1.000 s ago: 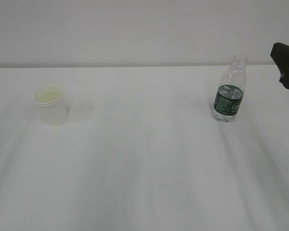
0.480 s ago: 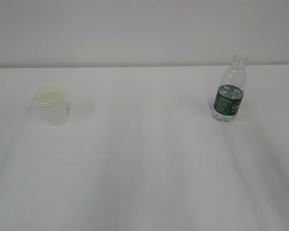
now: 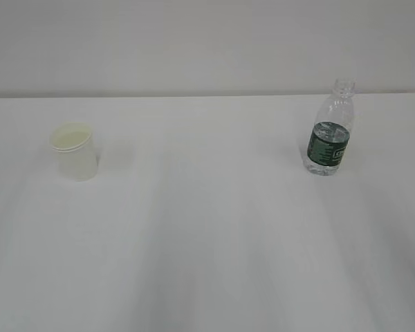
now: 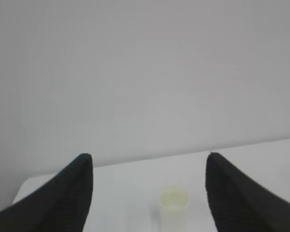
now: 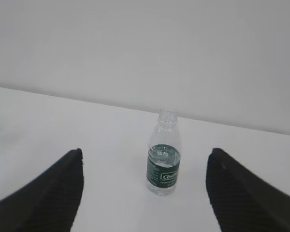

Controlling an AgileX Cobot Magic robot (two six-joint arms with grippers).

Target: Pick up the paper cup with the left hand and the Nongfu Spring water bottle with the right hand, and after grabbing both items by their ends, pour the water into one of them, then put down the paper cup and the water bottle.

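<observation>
Between the wide-open jaws of the left hand (image 4: 149, 193), ahead on the white surface (image 3: 207, 228), the paper cup (image 4: 173, 201) stands upright. Centred before the right hand (image 5: 144, 193), jaws equally spread, stands the uncapped C'estbon water bottle (image 5: 163, 159), partly filled with water (image 5: 162, 186).

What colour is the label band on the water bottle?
Dark green with white print on the water bottle; clearest in the right wrist view.

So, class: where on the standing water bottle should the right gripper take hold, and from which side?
Grip the water bottle at its green label band, approaching level from the camera side. It stands upright and uncapped, centred ahead of the open right gripper, and the ribbed body fits the jaws.
</observation>
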